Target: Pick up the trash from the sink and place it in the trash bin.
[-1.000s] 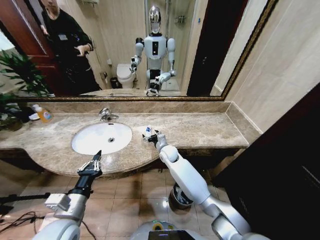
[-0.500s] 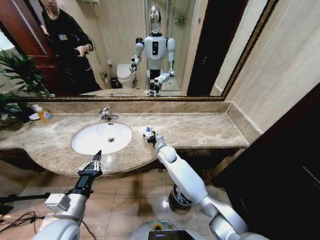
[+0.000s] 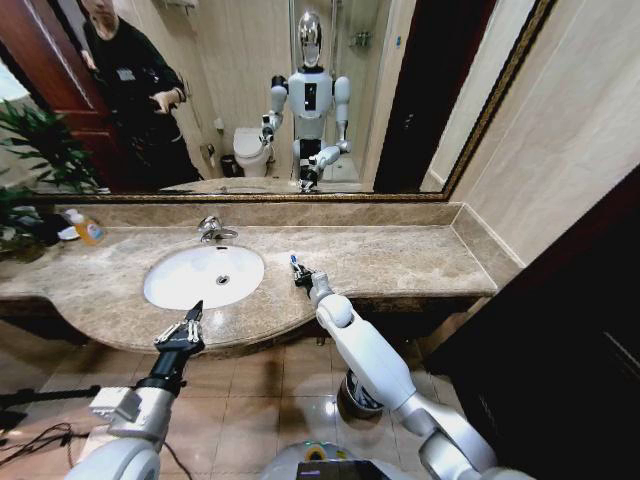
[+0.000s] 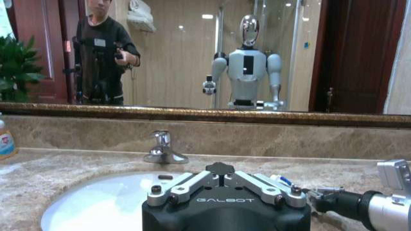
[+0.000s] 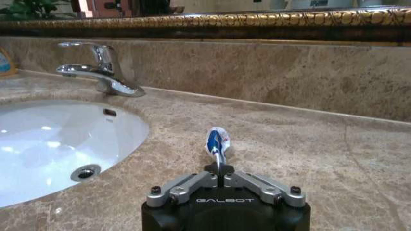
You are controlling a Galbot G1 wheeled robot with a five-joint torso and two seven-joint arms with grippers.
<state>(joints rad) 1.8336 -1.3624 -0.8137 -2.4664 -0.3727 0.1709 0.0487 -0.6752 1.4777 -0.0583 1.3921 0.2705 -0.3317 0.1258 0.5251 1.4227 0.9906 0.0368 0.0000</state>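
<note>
My right gripper [image 3: 299, 270] hovers over the marble counter just right of the sink [image 3: 180, 282]. It is shut on a white mini tube with a blue mark [image 3: 294, 262]. In the right wrist view the tube [image 5: 215, 139] sticks out past the shut right gripper [image 5: 218, 167], pointing toward the back wall. The left wrist view catches the tube's tip [image 4: 281, 180]. My left gripper [image 3: 180, 326] is shut and holds nothing, level with the counter's front edge in front of the basin. The trash bin [image 3: 352, 396] stands on the floor under the counter, partly hidden by my right arm.
A chrome faucet [image 3: 212, 229] stands behind the basin. An orange-yellow bottle [image 3: 88, 229] sits at the counter's far left near a plant. The mirror runs along the back; a dark wall panel closes the right side. Bare counter stretches right of the tube.
My right gripper has closed on the tube and edged slightly toward the sink. The left arm has not moved.
</note>
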